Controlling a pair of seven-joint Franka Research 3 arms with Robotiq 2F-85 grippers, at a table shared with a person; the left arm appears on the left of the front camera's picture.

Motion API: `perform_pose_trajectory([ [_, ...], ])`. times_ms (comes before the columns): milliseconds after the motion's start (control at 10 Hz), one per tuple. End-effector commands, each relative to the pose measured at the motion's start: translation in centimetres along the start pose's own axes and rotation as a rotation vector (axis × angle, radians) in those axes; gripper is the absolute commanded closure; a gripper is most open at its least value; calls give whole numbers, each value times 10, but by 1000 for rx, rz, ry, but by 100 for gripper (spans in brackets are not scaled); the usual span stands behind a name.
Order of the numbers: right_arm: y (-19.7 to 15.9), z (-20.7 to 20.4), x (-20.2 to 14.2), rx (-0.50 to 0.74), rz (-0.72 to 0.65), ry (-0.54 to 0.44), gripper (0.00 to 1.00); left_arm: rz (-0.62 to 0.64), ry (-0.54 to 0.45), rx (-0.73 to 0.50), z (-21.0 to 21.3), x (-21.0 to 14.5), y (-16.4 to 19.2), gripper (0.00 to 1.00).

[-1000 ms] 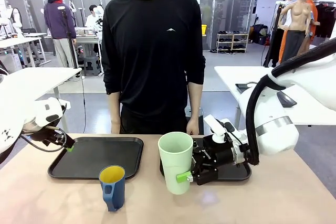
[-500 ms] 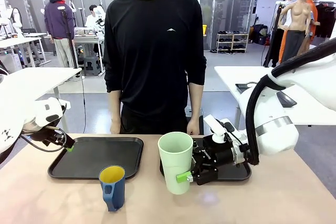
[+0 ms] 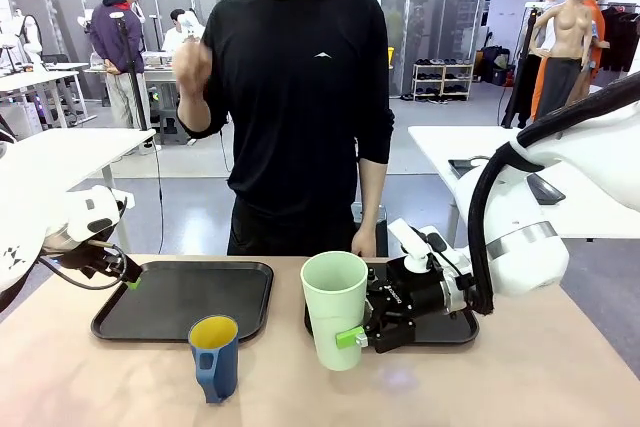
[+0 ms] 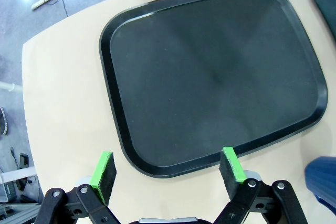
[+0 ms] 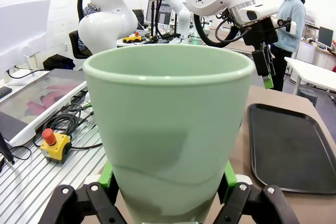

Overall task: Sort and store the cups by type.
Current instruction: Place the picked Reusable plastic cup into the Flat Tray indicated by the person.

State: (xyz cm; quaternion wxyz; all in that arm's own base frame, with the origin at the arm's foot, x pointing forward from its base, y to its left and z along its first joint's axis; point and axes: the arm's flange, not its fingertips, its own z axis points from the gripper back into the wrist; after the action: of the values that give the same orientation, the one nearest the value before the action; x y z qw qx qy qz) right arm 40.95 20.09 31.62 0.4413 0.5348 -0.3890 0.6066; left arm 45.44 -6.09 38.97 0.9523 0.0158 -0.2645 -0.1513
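Note:
The tall mint-green tumbler [image 3: 335,307] is held upright above the table, just in front of the right black tray [image 3: 450,331]. My right gripper [image 3: 356,337] reaches in from the right and is shut on its lower part. In the right wrist view both green pads [image 5: 108,174] press against the tumbler [image 5: 168,124]. The dark blue mug [image 3: 214,357] with its yellow inside stands free in front of the left black tray [image 3: 110,319], and a bit of the mug [image 4: 323,179] also shows in the left wrist view. My left gripper [image 3: 130,282] hangs open at that tray's left edge, holding nothing.
A person in black stands at the far side of the table with one hand raised to shoulder height. Below my left gripper [image 4: 167,167] lies the left tray [image 4: 105,77], bare. Bare tabletop stretches along the front edge.
The person has lifted one hand from their side up to shoulder height. Both arms, the tumbler and the mug have stayed in place.

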Motion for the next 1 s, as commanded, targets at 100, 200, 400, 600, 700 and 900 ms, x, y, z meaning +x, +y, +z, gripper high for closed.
perform_pose_trajectory([
  [100, -1, -1, 1, 7, 8, -10, 64, 1, -1, 1, 0, 0, 1, 0],
  [200, -1, -1, 1, 7, 8, -10, 64, 1, -1, 1, 0, 0, 1, 0],
  [400, -1, -1, 1, 7, 8, -10, 64, 1, -1, 1, 0, 0, 1, 0],
  [600, -1, -1, 1, 7, 8, -10, 64, 1, -1, 1, 0, 0, 1, 0],
  [700, -1, -1, 1, 7, 8, -10, 64, 1, -1, 1, 0, 0, 1, 0],
  [900, -1, -1, 1, 7, 8, -10, 64, 1, -1, 1, 0, 0, 1, 0],
])
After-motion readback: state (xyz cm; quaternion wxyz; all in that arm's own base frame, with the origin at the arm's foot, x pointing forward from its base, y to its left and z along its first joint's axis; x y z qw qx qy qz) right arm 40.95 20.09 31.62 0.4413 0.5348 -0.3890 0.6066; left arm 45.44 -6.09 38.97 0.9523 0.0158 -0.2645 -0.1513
